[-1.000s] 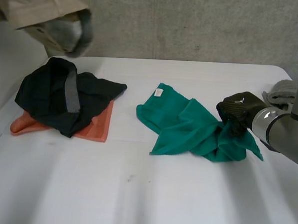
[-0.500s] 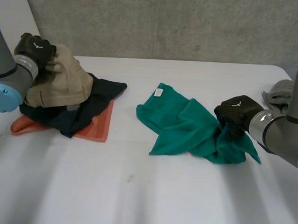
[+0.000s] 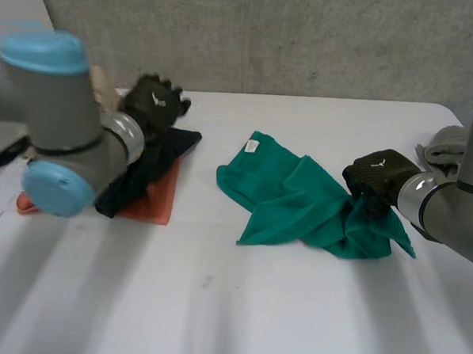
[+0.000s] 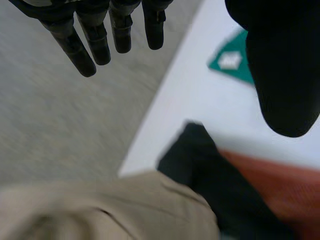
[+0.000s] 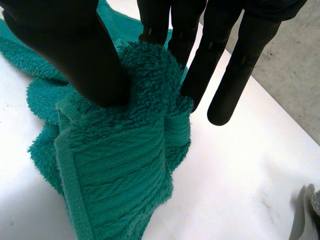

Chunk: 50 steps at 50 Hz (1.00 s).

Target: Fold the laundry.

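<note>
Towel point(image 3: 299, 200) lies bunched on the desk point(image 3: 253, 305), one end pinched under the right robot hand point(image 3: 377, 178). Left robot hand point(image 3: 153, 101), fingers straight and empty, hovers over dark clothes point(image 3: 165, 148).

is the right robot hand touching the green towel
Touching. The right wrist view shows the right robot hand pinching a bunched fold of the green towel between thumb and fingers.

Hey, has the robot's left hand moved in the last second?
Yes. The left hand shifted across the black garment toward the teal terry towel.
</note>
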Motion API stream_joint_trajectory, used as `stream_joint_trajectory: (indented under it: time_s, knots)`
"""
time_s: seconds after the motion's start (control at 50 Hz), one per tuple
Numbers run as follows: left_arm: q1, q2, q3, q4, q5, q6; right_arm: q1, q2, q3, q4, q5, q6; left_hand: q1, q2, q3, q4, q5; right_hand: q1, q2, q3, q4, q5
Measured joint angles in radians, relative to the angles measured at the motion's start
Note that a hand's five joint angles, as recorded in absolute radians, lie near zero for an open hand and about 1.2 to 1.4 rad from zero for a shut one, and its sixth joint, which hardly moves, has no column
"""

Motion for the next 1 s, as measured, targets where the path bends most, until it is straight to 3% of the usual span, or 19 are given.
stream_joint_trajectory:
  time_s: [0.12, 0.36, 0.4, 0.44, 0.48, 0.58, 0.74, 0.86, 0.94, 1.0]
  knots:
    - [0.023, -0.185, 0.093, 0.014, -0.070, 0.117, 0.000, 0.000, 0.001, 0.000, -0.002, 0.000, 0.000, 0.000, 0.000, 0.000, 0.000, 0.000, 0.000, 0.000, 0.002, 0.000]
    - [0.083, -0.353, 0.208, 0.031, -0.070, 0.200, 0.002, 0.006, 0.005, 0.000, -0.004, 0.000, 0.050, 0.049, 0.046, 0.052, 0.035, 0.000, 0.000, 0.000, 0.002, 0.000]
    - [0.101, -0.383, 0.231, 0.034, -0.068, 0.213, 0.003, 0.009, 0.005, 0.000, -0.005, 0.000, 0.414, 0.417, 0.387, 0.405, 0.362, 0.000, 0.000, 0.000, 0.002, 0.000]
    - [0.115, -0.404, 0.250, 0.037, -0.069, 0.223, 0.004, 0.010, 0.005, 0.000, -0.005, 0.000, 0.513, 0.537, 0.504, 0.527, 0.466, 0.000, 0.000, 0.000, 0.002, 0.000]
    - [0.135, -0.422, 0.272, 0.039, -0.075, 0.237, 0.005, 0.012, 0.006, 0.000, -0.005, 0.000, 0.768, 0.876, 0.831, 0.858, 0.758, 0.000, 0.000, 0.000, 0.002, 0.000]
    - [0.189, -0.436, 0.315, 0.075, -0.119, 0.253, 0.008, 0.013, 0.007, 0.000, -0.005, 0.000, 0.852, 0.989, 0.933, 0.984, 0.861, 0.000, 0.000, 0.000, 0.002, 0.000]
    - [0.266, -0.453, 0.388, 0.182, -0.200, 0.329, 0.016, 0.020, 0.008, 0.000, -0.006, 0.000, 0.869, 0.999, 0.949, 0.990, 0.861, 0.000, 0.000, 0.000, 0.002, 0.000]
    - [0.293, -0.470, 0.436, 0.177, -0.248, 0.400, 0.019, 0.021, 0.009, 0.000, -0.006, 0.002, 0.873, 1.001, 0.954, 0.994, 0.861, 0.000, 0.000, 0.005, 0.002, 0.000]
    - [0.277, -0.433, 0.408, 0.156, -0.254, 0.382, 0.018, 0.017, 0.009, 0.000, -0.006, 0.005, 0.348, 0.423, 0.413, 0.405, 0.364, 0.000, 0.000, 0.006, 0.002, 0.000]
    - [0.257, -0.375, 0.350, 0.146, -0.238, 0.340, 0.017, 0.014, 0.008, -0.002, -0.007, 0.006, 0.158, 0.198, 0.195, 0.170, 0.143, 0.000, 0.000, 0.006, 0.002, 0.000]
